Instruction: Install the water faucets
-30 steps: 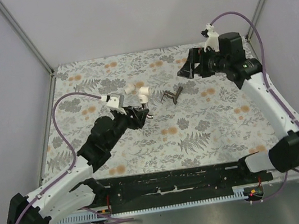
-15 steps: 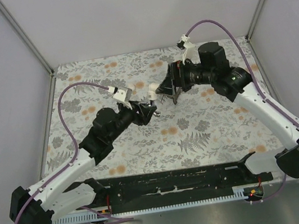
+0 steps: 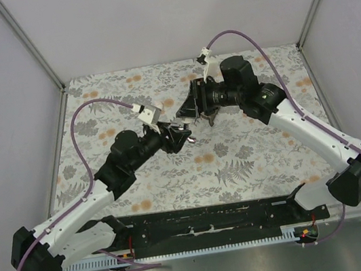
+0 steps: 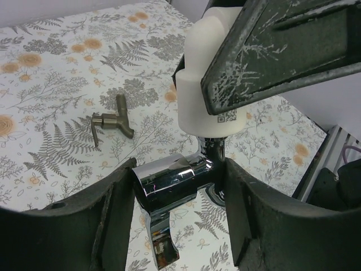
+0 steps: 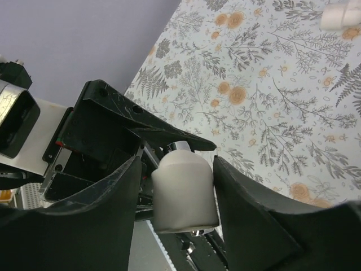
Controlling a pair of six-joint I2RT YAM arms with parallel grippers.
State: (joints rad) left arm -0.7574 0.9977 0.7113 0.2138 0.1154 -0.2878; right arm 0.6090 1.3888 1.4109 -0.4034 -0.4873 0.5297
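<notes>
Clamping the water faucet (image 4: 169,179), the left gripper (image 3: 180,135) sits close beside the right gripper (image 5: 179,169), closed on a white cylinder (image 4: 206,84), above a fern-and-flower cloth (image 3: 239,160) within 3 lilac walls (image 3: 161,15). In the left wrist view, the faucet barrel lies crosswise between the fingers, its stem entering the cylinder, its lever hanging downward.

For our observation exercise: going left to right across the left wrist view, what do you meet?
Dark bronze tap on the cloth → chrome tap in the left tool → finger of the right tool holding the white cap.
</notes>
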